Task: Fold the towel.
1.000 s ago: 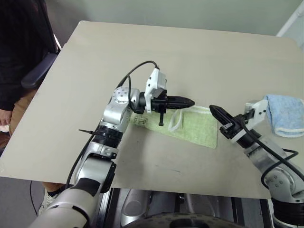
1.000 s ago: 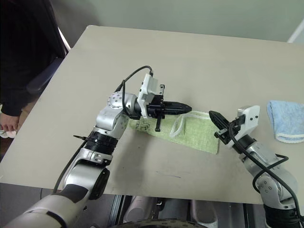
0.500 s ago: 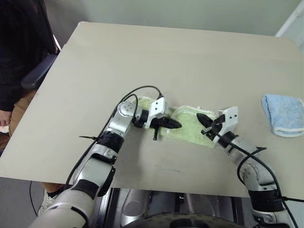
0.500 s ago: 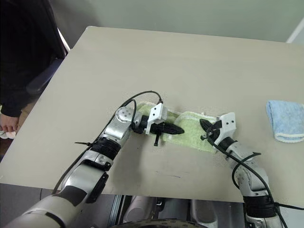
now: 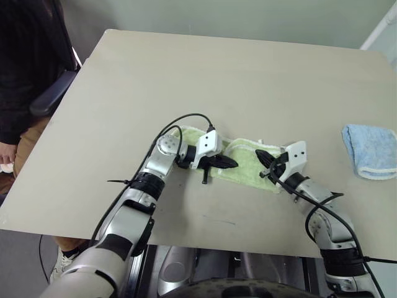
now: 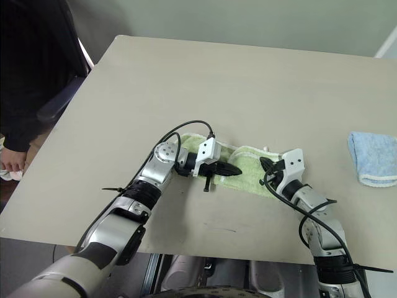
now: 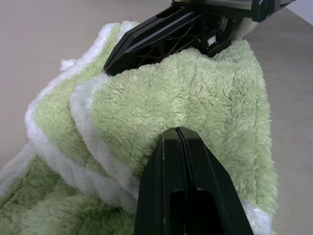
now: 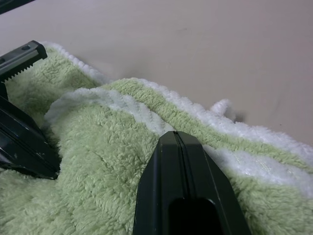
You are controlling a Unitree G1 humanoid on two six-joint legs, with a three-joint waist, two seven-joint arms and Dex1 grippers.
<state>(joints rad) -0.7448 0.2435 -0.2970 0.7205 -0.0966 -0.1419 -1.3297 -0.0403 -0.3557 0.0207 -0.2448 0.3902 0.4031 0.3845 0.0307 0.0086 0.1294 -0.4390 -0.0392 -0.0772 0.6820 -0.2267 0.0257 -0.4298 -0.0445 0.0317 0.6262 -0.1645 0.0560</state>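
The light green towel (image 5: 245,166) lies folded in layers near the table's front middle. Its white edging runs along the folds and a small white loop (image 8: 222,108) sticks out at the far edge. My left gripper (image 5: 232,163) is shut and lies low across the towel's left half, pointing right, with its tips (image 7: 178,132) pressed onto the top layer. My right gripper (image 5: 260,154) is shut too, with nothing between its fingers. It rests on the towel's right part (image 8: 175,135), pointing toward the left gripper. The two tips are close together.
A smaller light blue towel (image 5: 372,149) lies folded at the table's right edge. A person in dark clothes (image 5: 25,74) sits by the table's left side. The tan table (image 5: 248,81) is bare beyond the towel.
Both grippers have come down from above the towel onto its surface and moved closer together. In the last half second they have hardly moved.
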